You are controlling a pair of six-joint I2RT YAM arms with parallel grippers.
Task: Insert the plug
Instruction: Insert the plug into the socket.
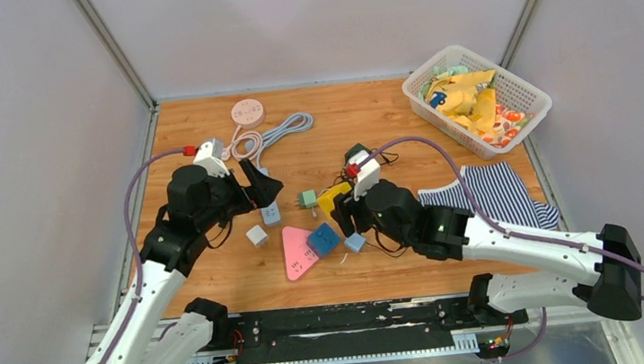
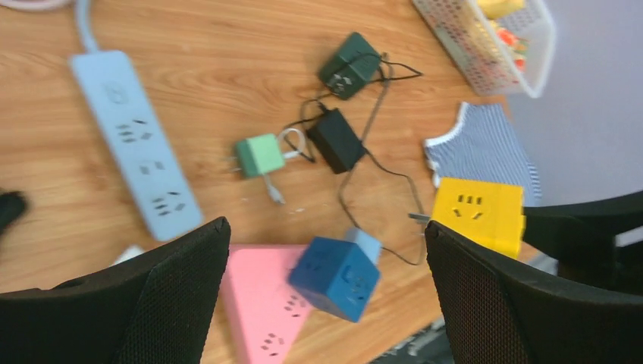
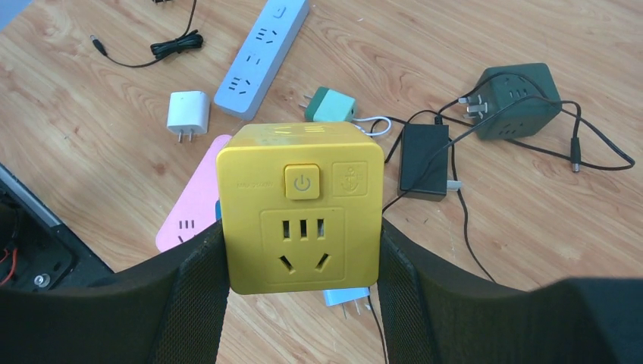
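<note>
My right gripper [image 1: 346, 208] is shut on a yellow cube socket [image 1: 333, 198] and holds it above the table; in the right wrist view [image 3: 301, 250] the cube [image 3: 299, 212] sits between the fingers with its socket face towards the camera. A green plug [image 1: 307, 199] lies on the table beside it, also seen in the left wrist view [image 2: 259, 155] and the right wrist view [image 3: 331, 106]. My left gripper [image 1: 263, 188] is open and empty [image 2: 324, 231], above the light blue power strip [image 2: 140, 144]. A white plug [image 1: 256, 236] and a small light-blue plug [image 1: 355, 243] lie nearby.
A blue cube socket [image 1: 323, 239] rests partly on a pink triangular power strip [image 1: 297, 251]. A black adapter [image 3: 425, 159] and a dark green cube socket [image 3: 519, 91] lie with tangled cables. A white basket [image 1: 477, 93], a striped cloth [image 1: 491, 191] and a pink round socket [image 1: 247, 112] sit further back.
</note>
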